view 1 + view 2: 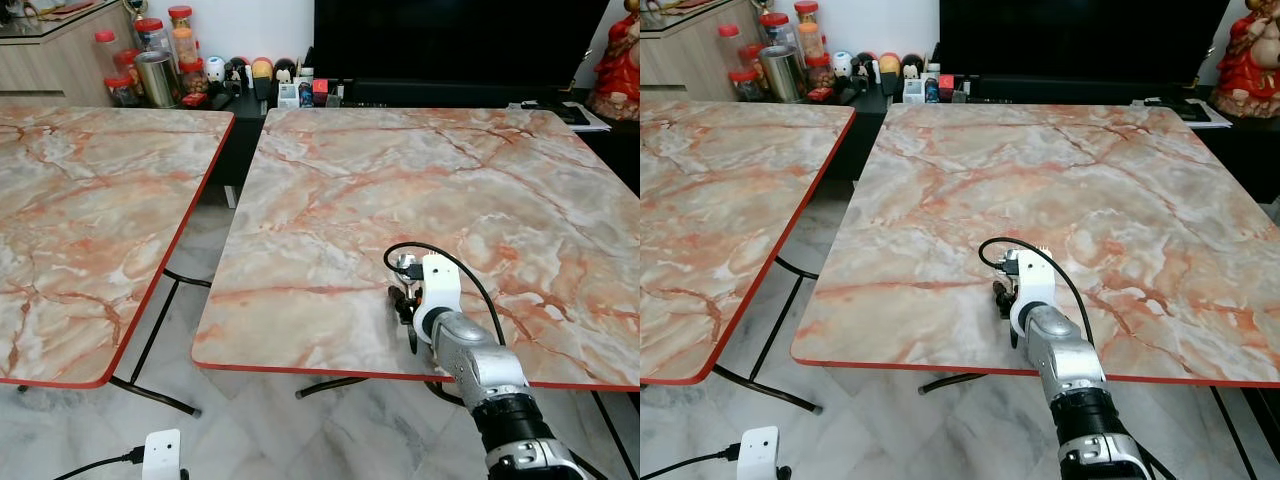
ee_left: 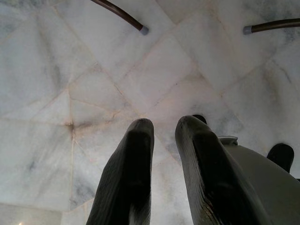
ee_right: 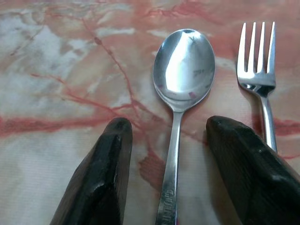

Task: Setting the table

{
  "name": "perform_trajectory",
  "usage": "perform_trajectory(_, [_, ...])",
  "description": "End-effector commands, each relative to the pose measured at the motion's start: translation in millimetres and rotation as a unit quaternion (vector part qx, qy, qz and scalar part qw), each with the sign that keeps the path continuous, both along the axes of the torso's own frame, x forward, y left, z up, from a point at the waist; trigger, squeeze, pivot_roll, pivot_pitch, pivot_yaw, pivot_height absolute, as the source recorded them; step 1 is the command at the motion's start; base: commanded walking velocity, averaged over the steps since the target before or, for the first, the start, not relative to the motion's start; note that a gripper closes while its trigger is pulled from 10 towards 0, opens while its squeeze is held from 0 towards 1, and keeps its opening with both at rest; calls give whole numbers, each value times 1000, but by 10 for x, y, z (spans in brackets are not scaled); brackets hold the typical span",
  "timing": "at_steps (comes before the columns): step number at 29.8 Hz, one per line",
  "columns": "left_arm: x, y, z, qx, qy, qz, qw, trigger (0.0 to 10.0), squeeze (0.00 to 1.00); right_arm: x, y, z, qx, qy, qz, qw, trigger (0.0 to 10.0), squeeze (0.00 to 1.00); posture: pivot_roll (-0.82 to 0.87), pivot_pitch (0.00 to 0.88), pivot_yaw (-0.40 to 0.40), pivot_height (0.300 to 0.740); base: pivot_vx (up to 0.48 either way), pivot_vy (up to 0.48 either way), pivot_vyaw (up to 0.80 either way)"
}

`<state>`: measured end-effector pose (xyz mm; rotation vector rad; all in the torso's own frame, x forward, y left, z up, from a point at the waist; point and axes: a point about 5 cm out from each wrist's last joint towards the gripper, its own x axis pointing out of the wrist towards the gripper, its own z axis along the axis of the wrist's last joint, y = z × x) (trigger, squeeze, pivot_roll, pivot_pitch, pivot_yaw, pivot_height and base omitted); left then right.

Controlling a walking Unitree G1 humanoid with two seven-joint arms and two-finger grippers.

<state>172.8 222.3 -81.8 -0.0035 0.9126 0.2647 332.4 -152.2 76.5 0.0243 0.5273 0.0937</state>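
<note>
Spoon [image 3: 183, 79] and fork [image 3: 258, 70] side by side on right table [image 1: 420, 180]; second table [image 1: 80, 200] to its left.

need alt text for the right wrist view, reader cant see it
A shiny silver metal spoon lies bowl-up on a pink-and-grey marble-patterned tabletop, its handle running between the right gripper's two open black fingers. A silver metal fork lies beside it, apart.

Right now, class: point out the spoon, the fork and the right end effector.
spoon [image 3: 183, 65], right wrist view, on its bowl.
fork [image 3: 257, 77], right wrist view, below its tines.
right end effector [image 3: 166, 133], right wrist view, midway between fingertips.
</note>
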Motion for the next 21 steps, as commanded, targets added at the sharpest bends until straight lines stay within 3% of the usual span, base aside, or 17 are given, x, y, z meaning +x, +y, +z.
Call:
perform_trajectory(1, [-44, 31, -17, -3, 12, 6, 1000, 10000, 0, 25, -30, 23, -2, -5, -4, 1000, 10000, 0, -6, 39, -9, 740, 0, 0, 0])
perform_trajectory(4, [-42, 30, -17, -3, 12, 7, 1000, 10000, 0, 17, -29, 0, -1, -2, -5, 1000, 10000, 0, -5, 47, -8, 740, 0, 0, 0])
perform_trajectory(5, [-43, 30, -18, -3, 12, 6, 1000, 10000, 0, 15, -22, -3, -1, -2, -3, 1000, 8353, 0, -5, 47, -8, 740, 0, 0, 0])
perform_trajectory(6, [-44, 29, -18, -3, 12, 6, 1000, 10000, 0, 14, -18, -4, -1, -2, -1, 1000, 8353, 0, -5, 47, -8, 740, 0, 0, 0])
perform_trajectory(7, [-44, 29, -18, -3, 12, 6, 1000, 10000, 0, 15, -14, -3, 0, -2, 0, 1000, 3294, 0, -3, 50, -8, 740, 0, 0, 0])
perform_trajectory(8, [-45, 30, -18, -3, 12, 7, 1000, 10000, 0, 16, -14, -2, 0, -2, 0, 1000, 1294, 0, -3, 50, -8, 740, 0, 0, 0])
perform_trajectory(9, [-45, 30, -19, -3, 12, 7, 1000, 10000, 0, 17, -14, -2, -1, -2, 0, 1000, 1294, 0, -3, 50, -8, 740, 0, 0, 0])
perform_trajectory(10, [-47, 31, -19, -3, 12, 7, 1000, 10000, 0, 16, -10, -1, -1, -3, 2, 1000, 235, 0, -3, 50, -8, 740, 0, 0, 0])
perform_trajectory(21, [-37, 31, -15, -3, 12, 8, 1000, 10000, 0, 23, -15, 9, -3, -5, 5, 1000, 0, 0, -5, 55, -9, 740, 0, 0, 0])
